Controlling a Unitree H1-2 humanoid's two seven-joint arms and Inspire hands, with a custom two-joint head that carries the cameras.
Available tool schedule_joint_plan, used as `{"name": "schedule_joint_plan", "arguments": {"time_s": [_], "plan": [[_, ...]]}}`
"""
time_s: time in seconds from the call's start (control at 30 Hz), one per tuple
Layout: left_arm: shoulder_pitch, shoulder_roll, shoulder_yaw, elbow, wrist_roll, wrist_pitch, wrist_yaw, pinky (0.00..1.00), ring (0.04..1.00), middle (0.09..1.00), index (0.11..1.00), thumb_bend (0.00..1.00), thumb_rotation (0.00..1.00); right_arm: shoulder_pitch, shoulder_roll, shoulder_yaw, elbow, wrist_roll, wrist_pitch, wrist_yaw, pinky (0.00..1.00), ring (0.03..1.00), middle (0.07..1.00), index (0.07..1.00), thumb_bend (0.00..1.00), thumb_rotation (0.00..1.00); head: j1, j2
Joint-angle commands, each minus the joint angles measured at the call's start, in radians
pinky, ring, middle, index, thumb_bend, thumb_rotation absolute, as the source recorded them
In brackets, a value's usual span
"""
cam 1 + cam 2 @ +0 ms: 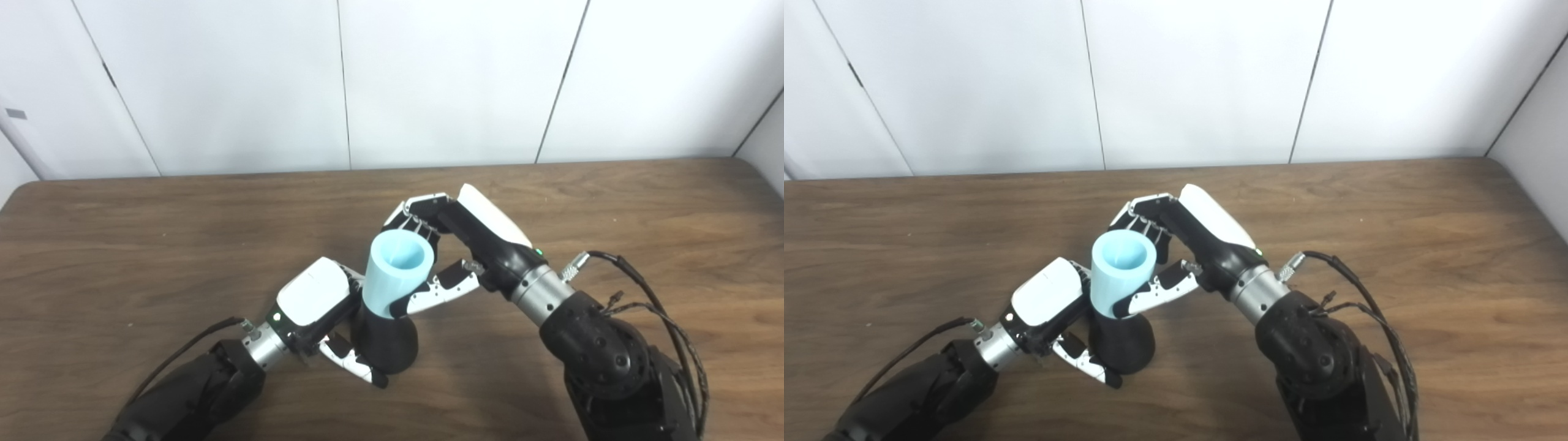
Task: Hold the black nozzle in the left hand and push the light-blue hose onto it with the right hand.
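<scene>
The black nozzle stands upright on the wooden table, wide base down. My left hand is shut on it from the left, thumb along its front. The light-blue hose, a short open tube, sits on top of the nozzle, tilted slightly. My right hand is shut on the hose, fingers behind it and thumb across its front. In the right eye view the hose sits on the nozzle between my left hand and my right hand.
White wall panels stand behind the table's far edge. A black cable loops off the right forearm. Bare wood lies to the left, right and behind the hands.
</scene>
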Motion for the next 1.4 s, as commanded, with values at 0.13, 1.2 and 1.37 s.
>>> {"name": "schedule_joint_plan", "arguments": {"time_s": [0.13, 1.2, 1.37], "plan": [[0.119, -0.065, -0.081, 0.073, -0.007, -0.003, -0.019, 0.19, 0.253, 0.396, 0.509, 0.51, 0.0, -0.009, -0.014, 0.025, 0.001, -0.013, -0.042, -0.014, 0.26, 0.369, 0.464, 0.542, 0.51, 0.0, 0.001, 0.004], [0.111, -0.067, -0.087, 0.094, -0.012, -0.003, -0.037, 0.23, 0.299, 0.417, 0.518, 0.52, 0.0, -0.111, -0.088, 0.05, -0.097, -0.194, 0.05, 0.193, 0.29, 0.374, 0.463, 0.522, 0.51, 0.0, -0.026, 0.0], [0.107, -0.071, -0.087, 0.096, -0.01, -0.003, -0.047, 0.23, 0.302, 0.419, 0.519, 0.52, 0.0, -0.167, -0.091, 0.022, -0.115, -0.231, 0.056, 0.293, 0.27, 0.365, 0.465, 0.536, 0.51, 0.0, -0.029, -0.003]]}}
